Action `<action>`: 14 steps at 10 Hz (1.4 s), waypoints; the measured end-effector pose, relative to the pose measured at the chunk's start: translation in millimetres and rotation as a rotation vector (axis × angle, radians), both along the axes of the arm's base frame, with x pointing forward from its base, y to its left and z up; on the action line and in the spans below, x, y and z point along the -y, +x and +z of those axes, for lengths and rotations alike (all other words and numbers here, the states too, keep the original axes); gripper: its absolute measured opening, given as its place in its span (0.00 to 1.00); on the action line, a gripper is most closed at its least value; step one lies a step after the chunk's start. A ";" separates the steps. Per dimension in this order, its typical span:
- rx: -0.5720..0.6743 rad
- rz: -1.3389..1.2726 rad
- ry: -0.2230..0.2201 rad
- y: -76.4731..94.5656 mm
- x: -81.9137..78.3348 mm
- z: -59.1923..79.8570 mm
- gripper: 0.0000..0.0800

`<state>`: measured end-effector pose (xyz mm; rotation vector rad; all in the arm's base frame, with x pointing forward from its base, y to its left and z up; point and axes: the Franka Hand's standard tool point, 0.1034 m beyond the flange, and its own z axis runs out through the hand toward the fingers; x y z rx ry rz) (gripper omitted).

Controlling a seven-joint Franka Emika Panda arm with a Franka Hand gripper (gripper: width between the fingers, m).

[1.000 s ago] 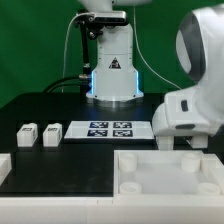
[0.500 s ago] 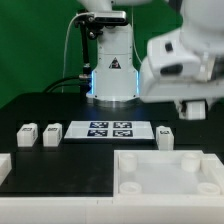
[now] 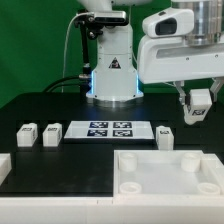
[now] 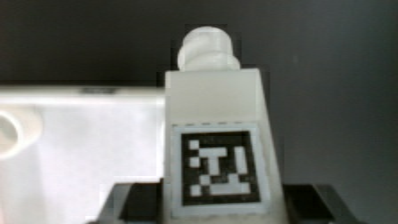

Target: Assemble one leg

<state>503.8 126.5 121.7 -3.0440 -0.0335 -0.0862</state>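
My gripper (image 3: 196, 108) hangs above the table at the exterior view's right, over the far right corner of the large white tray-shaped piece (image 3: 165, 172). It is shut on a leg (image 3: 197, 101), a small white block. In the wrist view this leg (image 4: 217, 125) fills the middle, its tag facing the camera, with a dark finger (image 4: 135, 203) on either side of its base. Three more legs lie on the black table: two (image 3: 27, 133) (image 3: 51, 132) at the left and one (image 3: 164, 135) right of the marker board.
The marker board (image 3: 110, 129) lies flat mid-table before the robot base (image 3: 112, 75). A white part (image 3: 4, 166) sits at the left edge. In the wrist view the tray (image 4: 80, 130) shows behind the held leg.
The arm has risen from low over the tray's far right corner with the leg in its grip. The leg by the marker board is uncovered now.
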 end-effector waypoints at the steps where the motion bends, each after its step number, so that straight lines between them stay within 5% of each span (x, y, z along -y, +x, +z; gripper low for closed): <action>1: 0.070 0.025 0.005 9.9 5.6 -1.3 0.37; 3: 0.241 0.014 0.019 66.5 12.4 43.4 0.37; 5: 0.458 0.000 0.033 95.9 15.3 64.3 0.37; 6: 0.565 -0.007 0.041 92.9 14.5 61.6 0.37; 9: 0.586 -0.004 0.039 85.6 14.6 51.0 0.37; 10: 0.625 0.024 0.026 82.4 11.6 37.4 0.37; 11: 0.597 0.066 -0.005 87.4 18.3 18.2 0.37; 14: 0.598 0.098 -0.042 115.4 34.7 -2.7 0.37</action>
